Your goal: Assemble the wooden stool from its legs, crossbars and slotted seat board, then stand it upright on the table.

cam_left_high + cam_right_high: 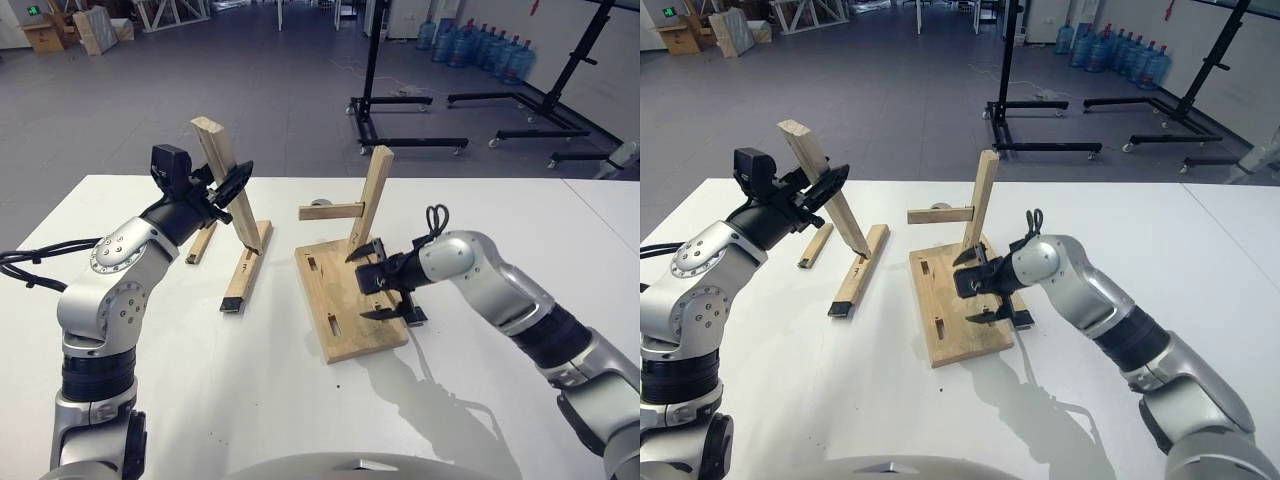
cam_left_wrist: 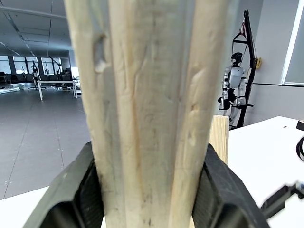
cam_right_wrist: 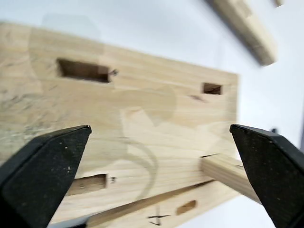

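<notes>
The slotted seat board [image 1: 338,322] lies flat on the white table [image 1: 200,380]. One leg [image 1: 375,195] stands upright at the board's far edge, with a crossbar [image 1: 328,211] sticking out to the left. My right gripper [image 1: 362,285] hovers open just above the board beside that leg, nothing between its fingers [image 3: 42,156]. My left gripper [image 1: 235,188] is shut on a second leg [image 1: 226,175], held tilted with its lower end over a third leg [image 1: 245,270] lying on the table. A short crossbar [image 1: 202,243] lies behind my left arm. The held leg [image 2: 152,118] sits between the pads.
The table's far edge runs behind the parts, with another white table [image 1: 612,205] at the right. Black wheeled stands [image 1: 410,120] and water bottles [image 1: 490,50] are on the floor beyond. Open tabletop lies in front of the board.
</notes>
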You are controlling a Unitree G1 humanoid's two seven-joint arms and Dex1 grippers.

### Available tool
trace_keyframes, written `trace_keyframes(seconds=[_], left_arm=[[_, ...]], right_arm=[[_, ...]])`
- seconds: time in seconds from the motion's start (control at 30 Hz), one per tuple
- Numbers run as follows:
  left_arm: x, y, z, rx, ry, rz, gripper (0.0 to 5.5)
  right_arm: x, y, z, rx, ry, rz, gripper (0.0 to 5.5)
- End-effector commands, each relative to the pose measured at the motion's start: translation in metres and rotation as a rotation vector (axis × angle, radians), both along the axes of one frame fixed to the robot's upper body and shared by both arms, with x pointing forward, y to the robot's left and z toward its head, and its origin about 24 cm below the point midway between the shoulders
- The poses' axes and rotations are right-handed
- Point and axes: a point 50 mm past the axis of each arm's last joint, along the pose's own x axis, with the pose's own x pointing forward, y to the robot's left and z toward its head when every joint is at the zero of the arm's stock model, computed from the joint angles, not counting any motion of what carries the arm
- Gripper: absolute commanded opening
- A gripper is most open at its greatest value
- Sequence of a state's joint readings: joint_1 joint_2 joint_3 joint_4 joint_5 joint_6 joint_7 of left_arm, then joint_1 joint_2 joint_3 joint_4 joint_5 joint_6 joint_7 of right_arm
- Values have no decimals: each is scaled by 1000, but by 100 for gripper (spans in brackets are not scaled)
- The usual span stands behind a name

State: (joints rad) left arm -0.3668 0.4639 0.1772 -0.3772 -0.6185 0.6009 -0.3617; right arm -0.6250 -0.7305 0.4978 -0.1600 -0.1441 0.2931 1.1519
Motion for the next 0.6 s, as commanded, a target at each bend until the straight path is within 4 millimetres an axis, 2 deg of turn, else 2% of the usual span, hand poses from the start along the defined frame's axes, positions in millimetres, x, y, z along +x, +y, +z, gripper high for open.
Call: trace_keyframes(seconds=[0.03,0.13,0.27,0.33,0.4,0.5,0.6], left_arm=[[1,-4,1,34,-32,-38,202],[0,-13,-3,60,-49,-113,202],[14,-24,-11,-26,-33,-201,202],[23,-26,-14,-166,-3,-256,202],[27,-22,-12,-318,1,-315,202],[38,-3,-9,-549,-14,-353,202],[47,9,-19,-628,34,-376,202]], right_arm=[[8,-5,37,136,-58,-48,540],[9,-24,46,212,-50,-137,540],[-3,-37,31,307,33,-234,540],[-9,-40,23,363,81,-275,540],[-11,-42,16,379,105,-305,540],[-13,-40,8,402,139,-327,540],[-15,-40,4,410,155,-344,540]])
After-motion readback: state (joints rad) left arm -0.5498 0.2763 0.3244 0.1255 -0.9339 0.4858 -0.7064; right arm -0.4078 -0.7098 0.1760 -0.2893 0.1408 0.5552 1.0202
